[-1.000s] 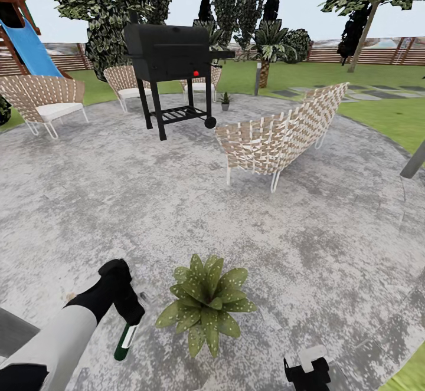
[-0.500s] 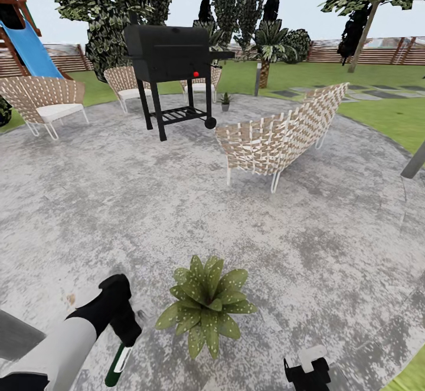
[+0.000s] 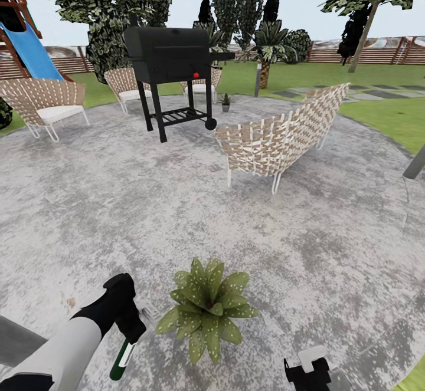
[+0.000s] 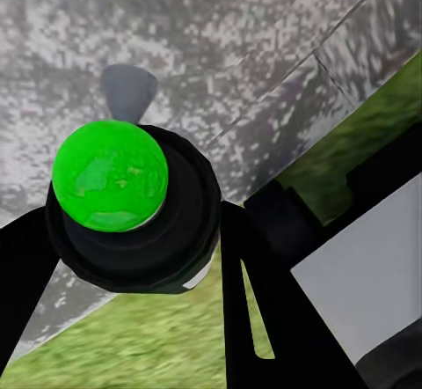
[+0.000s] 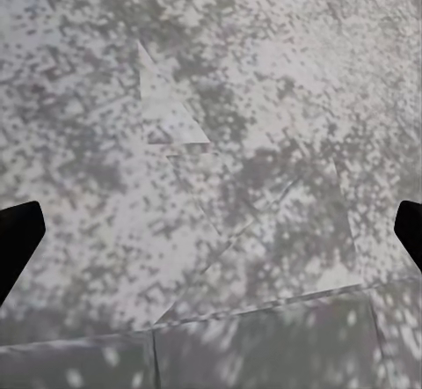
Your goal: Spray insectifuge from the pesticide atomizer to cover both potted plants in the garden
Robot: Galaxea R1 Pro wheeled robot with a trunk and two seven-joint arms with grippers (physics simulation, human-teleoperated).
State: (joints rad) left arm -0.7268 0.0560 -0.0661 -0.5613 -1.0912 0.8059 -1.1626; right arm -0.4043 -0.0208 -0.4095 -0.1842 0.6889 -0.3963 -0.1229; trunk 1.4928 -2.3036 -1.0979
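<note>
The left gripper (image 3: 131, 337) grips the spray bottle (image 3: 123, 360) upright beside the potted plant (image 3: 208, 307) — likely lining up a spray — while the right gripper (image 5: 211, 231) hangs open.

Premises: a domestic back garden. Evidence: round mottled grey stone patio (image 3: 147, 202) bordered by green lawn (image 3: 389, 114), woven wicker chairs (image 3: 277, 137), a black wheeled grill (image 3: 171, 61), a blue playground slide (image 3: 29, 49), slatted brown wooden fence (image 3: 366, 55), surrounding trees.
</note>
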